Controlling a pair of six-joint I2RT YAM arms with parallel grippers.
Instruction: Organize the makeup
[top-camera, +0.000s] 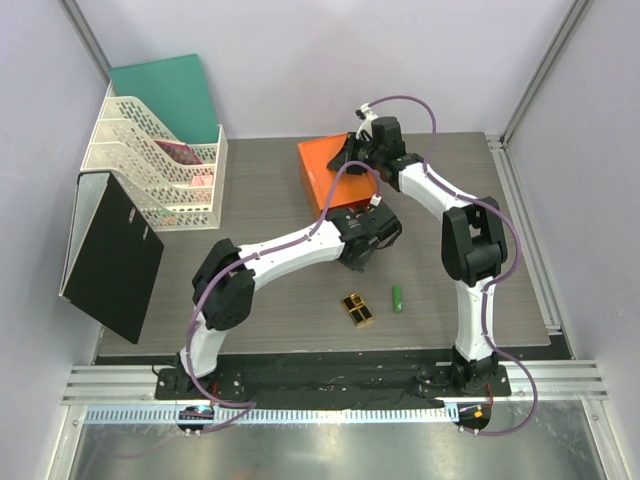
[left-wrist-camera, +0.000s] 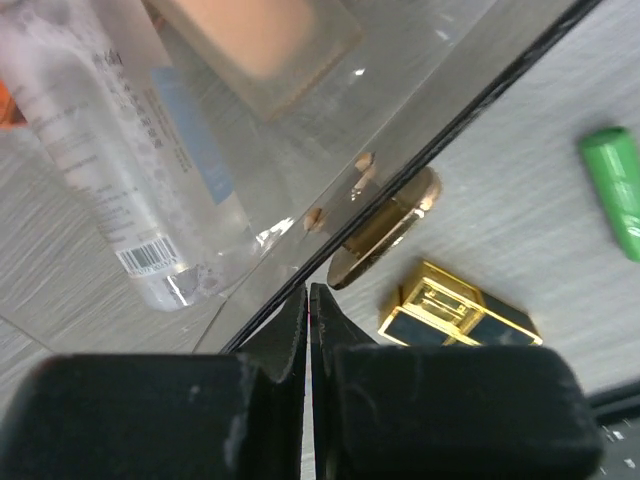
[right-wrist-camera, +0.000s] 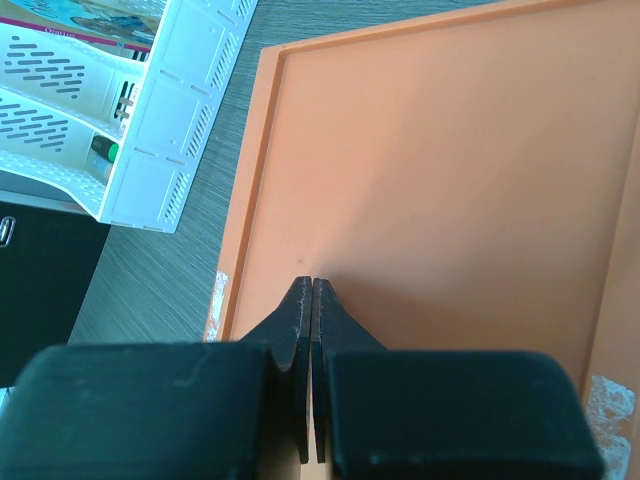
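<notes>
On the left gripper (left-wrist-camera: 308, 292) we find the jaws pressed together, their tips at the dark rim of a clear tray (left-wrist-camera: 480, 105) that holds a peach-filled bottle (left-wrist-camera: 260, 40) and a clear bottle (left-wrist-camera: 110, 170). Just outside that rim, the black-and-gold lipstick cases (left-wrist-camera: 460, 315) lie on the tabletop (top-camera: 280, 320), with the green tube (left-wrist-camera: 615, 190) near them. The right gripper (right-wrist-camera: 311, 283) has its jaws pressed together above the orange box (right-wrist-camera: 450, 180).
</notes>
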